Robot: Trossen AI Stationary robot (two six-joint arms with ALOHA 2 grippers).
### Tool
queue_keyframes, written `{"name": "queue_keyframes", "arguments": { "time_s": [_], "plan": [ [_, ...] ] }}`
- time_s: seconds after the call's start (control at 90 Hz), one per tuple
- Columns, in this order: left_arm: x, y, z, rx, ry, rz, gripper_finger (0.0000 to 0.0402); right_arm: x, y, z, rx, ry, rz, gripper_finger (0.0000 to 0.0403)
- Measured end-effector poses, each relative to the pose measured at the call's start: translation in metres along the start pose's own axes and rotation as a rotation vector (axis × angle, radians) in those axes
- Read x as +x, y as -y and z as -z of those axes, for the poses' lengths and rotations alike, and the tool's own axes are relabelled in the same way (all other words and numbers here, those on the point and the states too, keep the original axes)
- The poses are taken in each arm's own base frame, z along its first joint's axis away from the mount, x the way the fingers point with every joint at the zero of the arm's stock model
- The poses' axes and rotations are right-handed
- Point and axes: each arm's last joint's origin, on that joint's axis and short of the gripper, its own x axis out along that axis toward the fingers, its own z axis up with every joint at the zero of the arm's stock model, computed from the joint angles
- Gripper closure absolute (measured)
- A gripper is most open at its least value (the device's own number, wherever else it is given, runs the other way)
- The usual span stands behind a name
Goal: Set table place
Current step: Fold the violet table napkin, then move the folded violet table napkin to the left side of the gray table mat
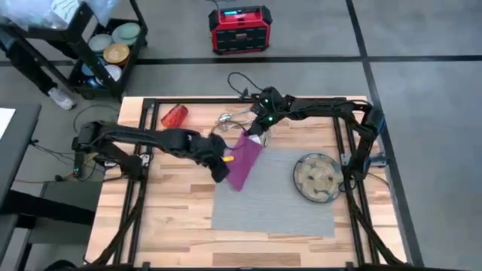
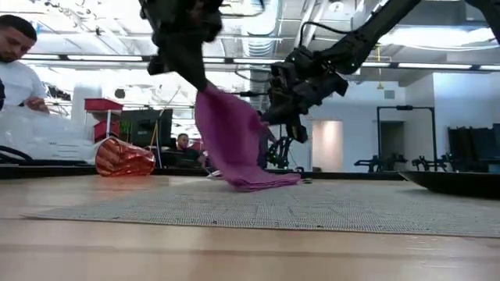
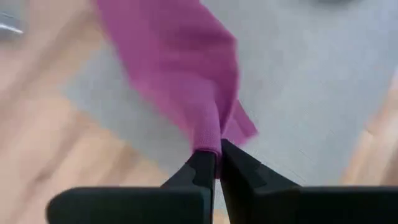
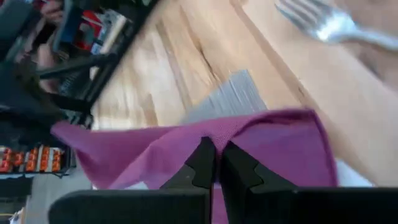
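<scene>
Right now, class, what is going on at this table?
Both arms hold the magenta napkin over the grey placemat. The left claw is shut on one edge, the right claw on another, so the cloth hangs lifted with its lower end on the mat. The plate sits at the mat's right side. The orange cup lies on the wood, and the cutlery waits beyond the mat.

One camera looks straight down on the table [image 1: 173, 203]. One sits low. Two wrist cameras look closely at the napkin [image 3: 180, 81].

Grey floor [image 1: 422, 34] with a red box [image 1: 239, 28], possibly a radio.
</scene>
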Motion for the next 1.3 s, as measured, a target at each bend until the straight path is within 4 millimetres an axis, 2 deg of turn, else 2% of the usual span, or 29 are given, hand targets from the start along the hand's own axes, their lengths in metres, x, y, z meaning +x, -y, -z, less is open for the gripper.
{"name": "queue_keyframes", "arguments": {
  "time_s": [0.089,0.211,0.356,0.511,0.622,0.744,0.9,1.056,1.189,1.3],
  "plan": [
    [0.000,-0.003,0.002,-0.003,-0.005,0.007,0.0402,-0.002,0.002,0.000,0.018,-0.014,0.008,0.0403],
    [0.014,-0.004,0.009,0.005,-0.070,0.015,0.0402,-0.001,0.007,0.008,0.029,-0.078,0.047,0.0403],
    [0.045,-0.002,0.020,0.006,-0.153,0.055,0.0402,0.009,0.021,0.021,0.068,-0.168,0.082,0.0403],
    [0.079,0.006,0.033,0.010,-0.247,0.140,0.0402,0.029,0.035,0.037,0.107,-0.271,0.108,0.0403],
    [0.088,0.006,0.041,-0.009,-0.352,0.176,0.0397,0.031,0.041,0.046,0.108,-0.341,0.103,0.0394],
    [0.077,0.008,0.043,0.013,-0.381,0.225,0.0365,0.015,0.036,0.043,0.057,-0.350,0.094,0.0346],
    [0.061,0.008,0.039,0.034,-0.331,0.258,0.0292,0.003,0.028,0.034,0.059,-0.304,0.072,0.0249],
    [0.055,0.001,0.031,0.058,-0.178,0.119,0.0232,-0.003,0.019,0.031,0.062,-0.280,0.066,0.0162],
    [0.069,-0.009,0.019,0.142,-0.049,-0.018,0.0228,-0.003,0.007,0.034,0.026,-0.284,0.155,0.0141],
    [0.090,-0.023,0.004,0.133,-0.044,-0.003,0.0258,0.000,-0.001,0.044,-0.025,-0.280,0.226,0.0149]
  ]
}}
